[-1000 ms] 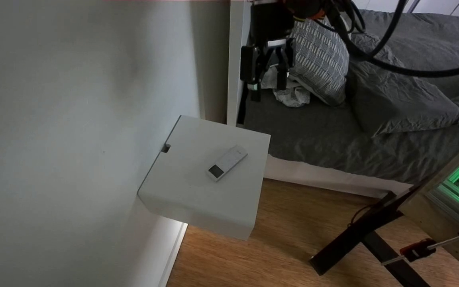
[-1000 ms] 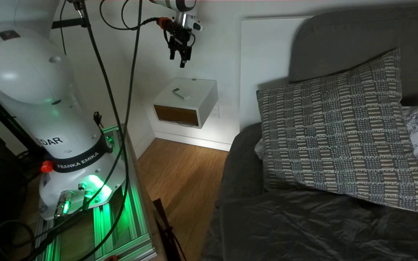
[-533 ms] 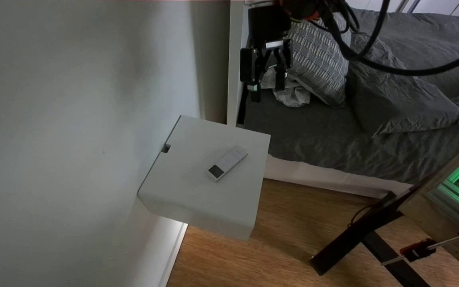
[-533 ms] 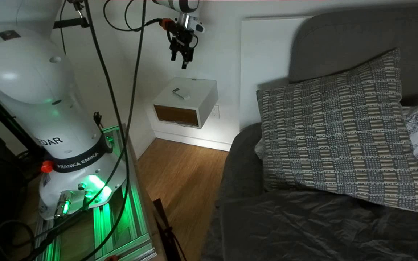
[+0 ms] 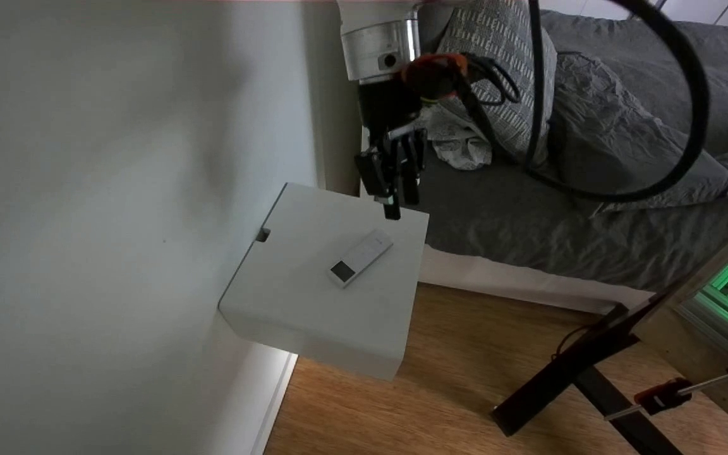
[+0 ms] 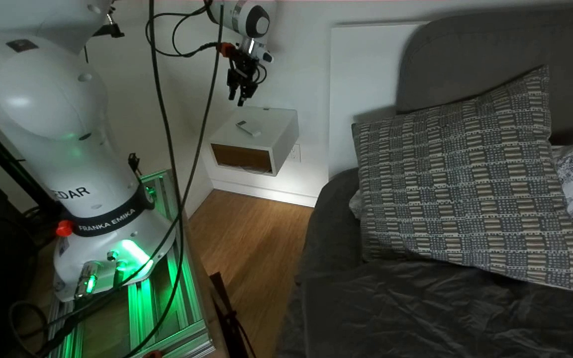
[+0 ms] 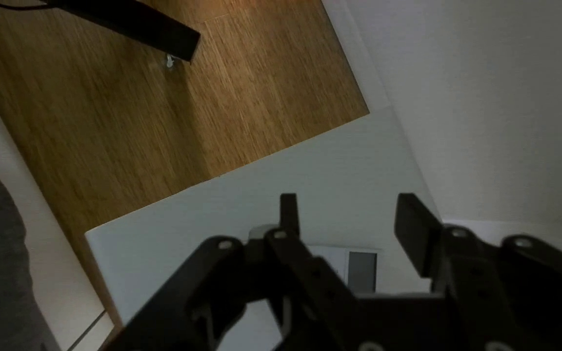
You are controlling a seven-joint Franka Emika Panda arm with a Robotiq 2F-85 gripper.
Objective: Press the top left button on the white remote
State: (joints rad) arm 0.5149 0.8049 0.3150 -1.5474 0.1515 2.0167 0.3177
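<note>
The white remote (image 5: 364, 254) lies flat on top of a white wall-mounted box (image 5: 301, 303), with a dark screen at one end. It also shows small in an exterior view (image 6: 248, 129). Its buttons are too faint to make out. In the wrist view the remote's dark screen (image 7: 362, 271) shows between the fingers, and the rest of it is mostly hidden behind the gripper. My gripper (image 5: 402, 207) is open and empty, with a wide gap between its fingertips in the wrist view (image 7: 347, 209). It hangs above the box, apart from the remote.
A wall (image 5: 149, 189) stands close beside the box. A bed with grey bedding (image 5: 497, 215) and a patterned pillow (image 6: 465, 184) is on the box's other side. A black cable (image 5: 696, 114) loops from the arm. A dark stand leg (image 5: 560, 373) stands on the wooden floor.
My gripper has moved down and closer to the box, and has tilted. The arm's cable has swung along. The remote and the box have not moved.
</note>
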